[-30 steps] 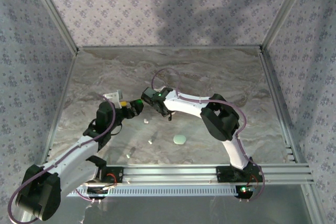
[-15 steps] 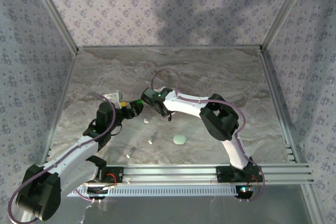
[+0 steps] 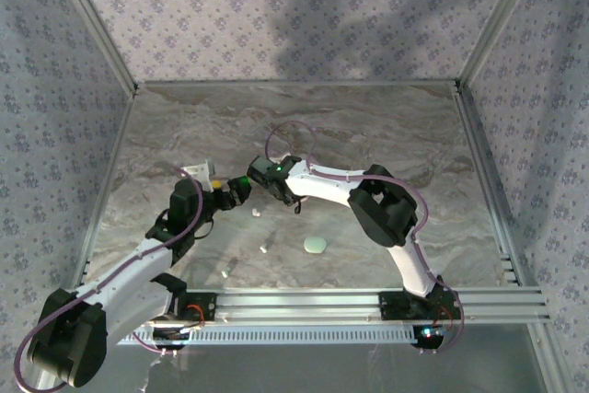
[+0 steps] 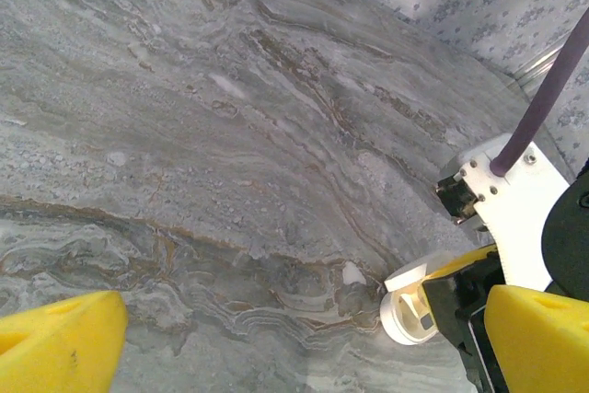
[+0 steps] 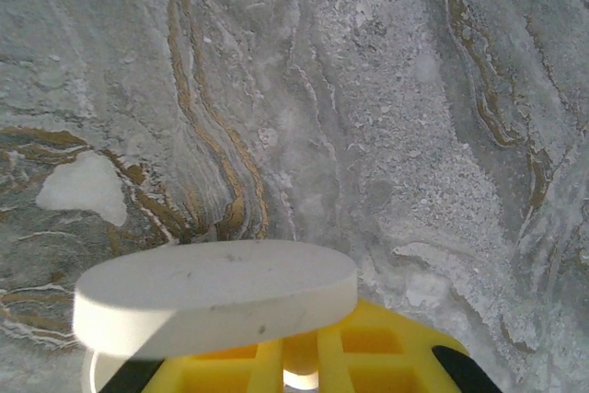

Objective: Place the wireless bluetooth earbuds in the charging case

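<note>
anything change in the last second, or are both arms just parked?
No real change. The right arm has stayed in place. Nothing was picked up or let go. The right claw stays shut on the white charging case, and the left claw stays open and in place. The mint case and the loose earbuds haven't moved.
</note>
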Robot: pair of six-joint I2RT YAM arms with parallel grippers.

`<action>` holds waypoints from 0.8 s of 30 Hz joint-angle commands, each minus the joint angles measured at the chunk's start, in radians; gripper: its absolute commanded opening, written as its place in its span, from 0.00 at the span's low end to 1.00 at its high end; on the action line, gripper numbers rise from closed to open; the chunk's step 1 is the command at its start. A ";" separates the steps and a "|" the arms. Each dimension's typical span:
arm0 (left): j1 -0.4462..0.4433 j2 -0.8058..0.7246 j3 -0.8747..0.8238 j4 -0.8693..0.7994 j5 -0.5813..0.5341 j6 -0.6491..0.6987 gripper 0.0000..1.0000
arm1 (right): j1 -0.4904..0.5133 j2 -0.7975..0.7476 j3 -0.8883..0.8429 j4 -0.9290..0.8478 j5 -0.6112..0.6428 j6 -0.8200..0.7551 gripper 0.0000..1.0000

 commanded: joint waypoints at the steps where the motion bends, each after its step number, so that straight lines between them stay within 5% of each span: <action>1: -0.007 -0.018 0.020 0.095 0.052 0.010 1.00 | 0.063 0.035 -0.009 -0.020 0.047 0.021 0.13; 24: -0.010 -0.004 0.018 0.104 0.054 0.010 1.00 | 0.112 0.009 -0.083 0.023 0.087 0.038 0.16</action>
